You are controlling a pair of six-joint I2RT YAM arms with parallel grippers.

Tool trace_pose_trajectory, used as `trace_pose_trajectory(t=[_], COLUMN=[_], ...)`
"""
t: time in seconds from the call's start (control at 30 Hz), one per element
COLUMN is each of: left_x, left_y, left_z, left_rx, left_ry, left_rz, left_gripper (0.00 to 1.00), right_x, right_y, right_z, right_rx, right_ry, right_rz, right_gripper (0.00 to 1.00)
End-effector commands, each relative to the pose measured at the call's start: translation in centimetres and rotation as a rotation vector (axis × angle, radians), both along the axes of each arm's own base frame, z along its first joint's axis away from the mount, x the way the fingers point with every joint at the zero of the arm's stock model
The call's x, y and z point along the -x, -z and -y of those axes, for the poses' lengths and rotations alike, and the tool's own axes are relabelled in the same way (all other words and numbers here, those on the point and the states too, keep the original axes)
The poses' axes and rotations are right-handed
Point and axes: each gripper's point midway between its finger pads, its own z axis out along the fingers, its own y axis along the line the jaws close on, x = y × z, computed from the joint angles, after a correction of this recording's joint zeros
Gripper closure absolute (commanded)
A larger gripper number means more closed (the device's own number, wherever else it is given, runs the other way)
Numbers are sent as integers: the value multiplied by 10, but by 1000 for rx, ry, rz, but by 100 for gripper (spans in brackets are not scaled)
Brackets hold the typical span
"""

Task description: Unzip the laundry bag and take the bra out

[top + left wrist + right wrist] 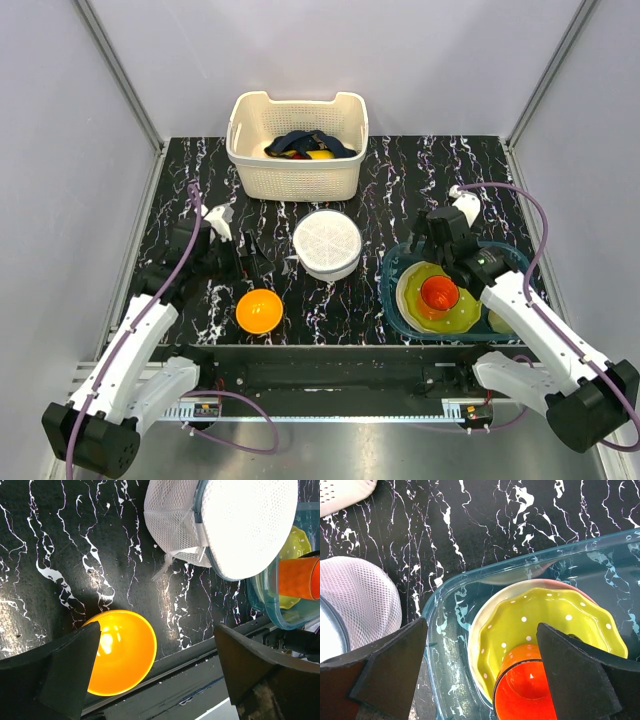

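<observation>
The laundry bag [327, 243] is a round white mesh case standing closed at the table's middle. It also shows in the left wrist view [235, 525], with a white tab [165, 567] hanging at its side seam, and at the left edge of the right wrist view [360, 600]. The bra is hidden. My left gripper [255, 262] is open and empty, left of the bag and above the orange bowl [120, 652]; its jaws [156, 626] stand wide apart. My right gripper [428, 250] is open and empty to the right of the bag, over the dish's left part [481, 622].
A cream slotted basket [298, 170] with dark and yellow clothes [305, 145] stands behind the bag. A blue glass dish [392, 290] at the right holds a yellow dotted bowl [545, 615] and an orange cup [530, 690]. The orange bowl [259, 310] sits near the front edge.
</observation>
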Motion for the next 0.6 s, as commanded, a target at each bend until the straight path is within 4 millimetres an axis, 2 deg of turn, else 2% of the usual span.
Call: trace_pose_trajectory(t=[0.0,0.17,0.33,0.37,0.43,0.47,0.57], left_x=[-7,-5,-5,-6,-7,-8,-10], left_y=[-5,-3,-3,-4,-5,-5,-7], left_z=[3,1,1,0,0,1,4], left_rx=[8,-2,5,5,14,22,46], left_ry=[11,10,-9,-17,-31,-34,-39], left_rz=[34,33,24,26,25,23,25], left_gripper=[1,1,1,1,1,1,1], right_x=[-6,-3,-5,-7,-9,-11,-12], right_y=[-12,-20,-32,-25,-30,-26,-29], right_z=[-6,-25,-68,-77,-98,-105,-123], right_rx=[-36,-118,-324,-367,-458,-489,-562], right_ry=[-6,-103,-207,-216,-272,-271,-316], right_rz=[37,62,78,51,43,18,15], right_gripper=[0,0,0,0,0,0,0])
